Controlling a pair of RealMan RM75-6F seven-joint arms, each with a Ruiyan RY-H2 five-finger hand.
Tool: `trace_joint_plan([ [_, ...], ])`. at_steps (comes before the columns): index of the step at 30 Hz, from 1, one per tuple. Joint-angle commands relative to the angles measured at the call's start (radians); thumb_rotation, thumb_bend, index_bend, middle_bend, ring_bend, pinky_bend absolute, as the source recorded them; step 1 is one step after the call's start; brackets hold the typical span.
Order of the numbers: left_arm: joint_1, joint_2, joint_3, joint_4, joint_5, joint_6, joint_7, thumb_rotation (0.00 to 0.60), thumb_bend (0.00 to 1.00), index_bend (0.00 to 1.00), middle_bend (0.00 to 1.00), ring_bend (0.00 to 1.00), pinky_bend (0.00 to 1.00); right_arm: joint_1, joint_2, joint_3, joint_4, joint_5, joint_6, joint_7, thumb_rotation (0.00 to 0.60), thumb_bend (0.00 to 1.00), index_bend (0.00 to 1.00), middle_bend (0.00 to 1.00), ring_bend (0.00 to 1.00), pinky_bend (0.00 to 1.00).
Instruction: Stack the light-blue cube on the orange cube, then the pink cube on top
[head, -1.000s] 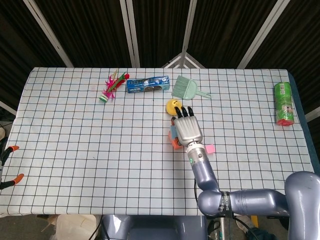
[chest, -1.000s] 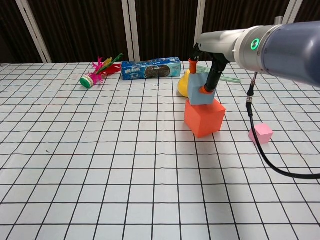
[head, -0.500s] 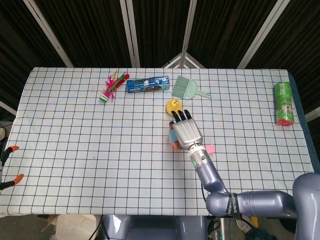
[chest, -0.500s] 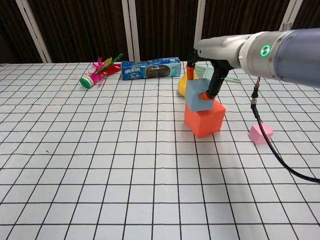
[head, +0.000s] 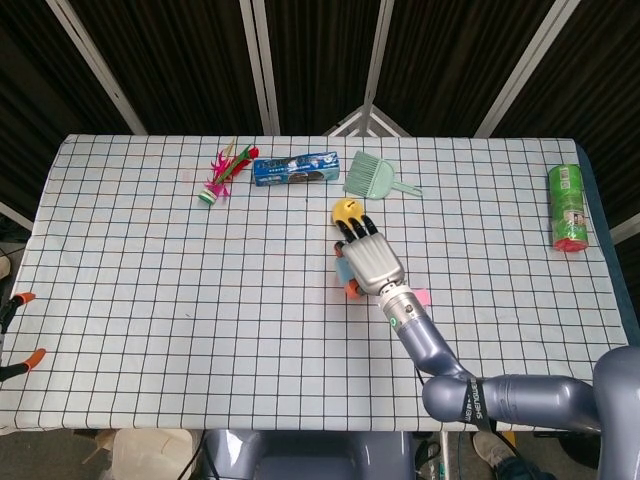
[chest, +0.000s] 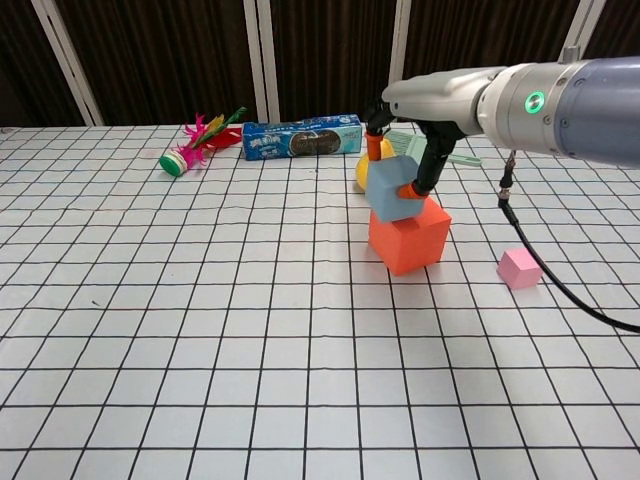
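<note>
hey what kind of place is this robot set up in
Probably a robot test or data-collection station, not a home: a table under a gridded cloth, dark curtains behind it, and unrelated props laid out, such as a shuttlecock, a cookie pack and a green can.

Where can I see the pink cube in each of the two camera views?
Head view: the pink cube lies just right of the robot's wrist, below centre, partly covered.
Chest view: it sits alone on the cloth, right of the orange cube.
Shared landmark: the orange cube, beside the pink one in both views.
</note>
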Motion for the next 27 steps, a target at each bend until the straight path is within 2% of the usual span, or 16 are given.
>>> trace_joint_plan([
  [1,0.003,-0.002,-0.001,-0.002,-0.001,0.005,0.006,0.600,0.21,0.22,0.02,0.00,0.02,0.000,0.012,-0.005,0.006,-0.012,-0.020,0.020,0.600,0.37,0.43,0.07,0.03,0.00],
  [27,0.000,-0.012,-0.002,-0.007,-0.008,-0.002,0.037,0.600,0.21,0.22,0.02,0.00,0.02,0.012,0.024,-0.032,0.036,-0.026,-0.047,0.064,0.600,0.37,0.43,0.07,0.03,0.00],
])
